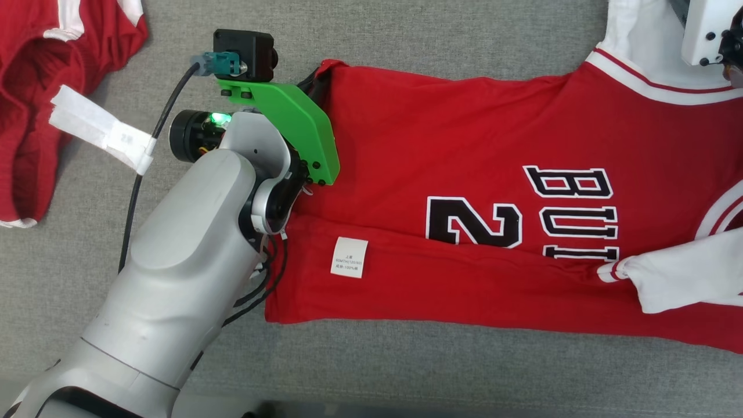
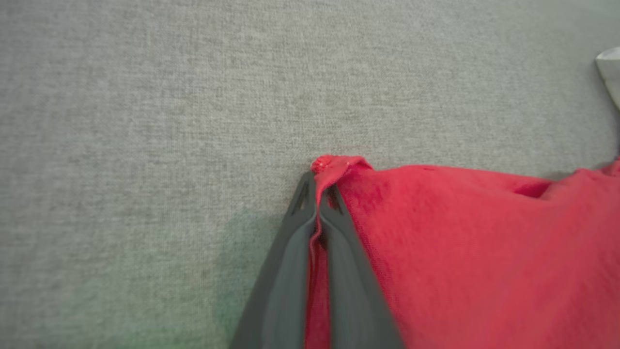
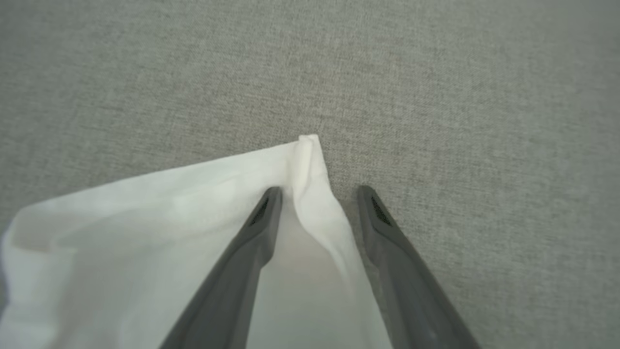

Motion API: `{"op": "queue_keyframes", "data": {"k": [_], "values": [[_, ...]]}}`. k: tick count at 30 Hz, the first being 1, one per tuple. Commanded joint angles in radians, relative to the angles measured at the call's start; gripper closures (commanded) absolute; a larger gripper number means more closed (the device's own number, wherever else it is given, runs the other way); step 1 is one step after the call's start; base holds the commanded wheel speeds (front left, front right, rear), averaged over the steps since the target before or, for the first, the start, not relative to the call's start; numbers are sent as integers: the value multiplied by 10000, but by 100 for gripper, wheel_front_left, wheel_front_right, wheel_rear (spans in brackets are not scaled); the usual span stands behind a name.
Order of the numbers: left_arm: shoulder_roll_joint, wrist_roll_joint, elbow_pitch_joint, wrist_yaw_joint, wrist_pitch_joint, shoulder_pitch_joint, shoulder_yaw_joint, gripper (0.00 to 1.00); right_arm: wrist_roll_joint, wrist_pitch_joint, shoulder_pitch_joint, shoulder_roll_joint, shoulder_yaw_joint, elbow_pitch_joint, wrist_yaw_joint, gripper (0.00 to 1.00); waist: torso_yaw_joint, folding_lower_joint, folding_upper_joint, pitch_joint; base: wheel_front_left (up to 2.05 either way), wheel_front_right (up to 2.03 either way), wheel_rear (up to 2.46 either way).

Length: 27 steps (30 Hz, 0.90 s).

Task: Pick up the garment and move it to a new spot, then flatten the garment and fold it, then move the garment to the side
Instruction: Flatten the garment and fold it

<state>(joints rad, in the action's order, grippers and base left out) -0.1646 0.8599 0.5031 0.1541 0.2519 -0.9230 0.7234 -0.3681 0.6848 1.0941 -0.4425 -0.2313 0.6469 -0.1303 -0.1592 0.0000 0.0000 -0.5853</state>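
left wrist view sums me up: my left pincer (image 2: 317,186) is clamped tight on a hem corner of the red jersey (image 2: 460,242), cloth pinched right between the fingers (image 2: 286,271). in the right wrist view my right pincer (image 3: 319,194) gapes wide, one finger either side of the edge of the white sleeve (image 3: 169,208), nothing gripped yet.

lurker: so how far along is that?

me: mid-fold, i'd say. the jersey lies flat across the middle and right of the grey cloth top (image 1: 406,35), a little in from its near edge, print showing. its near long side looks folded in already, since the care label (image 1: 349,257) shows there. left to do, as i read it: close the right pincer, bring the far side over, finish folding, then shift the lot aside.

lurker: anything in the way?

me: a second red garment (image 1: 35,87) sits bunched toward the far left corner, well apart from mine, so i'd guess that end is a poor place to park. my black cable (image 1: 132,203) with its white tape tag (image 1: 101,130) runs beside my left arm (image 1: 174,278), on the side away from the jersey.
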Motion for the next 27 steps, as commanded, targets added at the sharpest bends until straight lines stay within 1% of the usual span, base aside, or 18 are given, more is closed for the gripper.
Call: {"op": "queue_keyframes", "data": {"k": [1,4,9,13,18,23,27], "values": [[81,31,162,-36,39,66,125,100,-66,39,-207,25,-106,260,-6,100,-65,0,0,-61,0,0,0],[74,-11,214,9,-225,37,20,100,254,-500,-60,-97,158,279,6,100,-54,0,0,-56,0,0,0],[-34,-173,417,103,-887,-29,-188,100,745,-1619,233,110,620,288,3,100,72,0,0,113,0,0,0],[-95,-263,506,146,-1512,-21,-378,100,787,-2392,143,168,716,288,3,100,200,0,0,381,0,0,0],[-152,-288,625,79,-2146,267,-511,100,384,-3388,-375,155,673,75,3,100,328,0,0,878,0,0,0],[-271,-328,576,-36,-2352,699,-346,100,-401,-3858,-1365,-67,307,-518,3,100,445,0,0,1451,0,0,0],[-464,-423,316,-74,-2728,1290,-187,100,-967,-4059,-2463,-231,333,-1241,1,100,574,0,0,1887,0,0,0]]}}
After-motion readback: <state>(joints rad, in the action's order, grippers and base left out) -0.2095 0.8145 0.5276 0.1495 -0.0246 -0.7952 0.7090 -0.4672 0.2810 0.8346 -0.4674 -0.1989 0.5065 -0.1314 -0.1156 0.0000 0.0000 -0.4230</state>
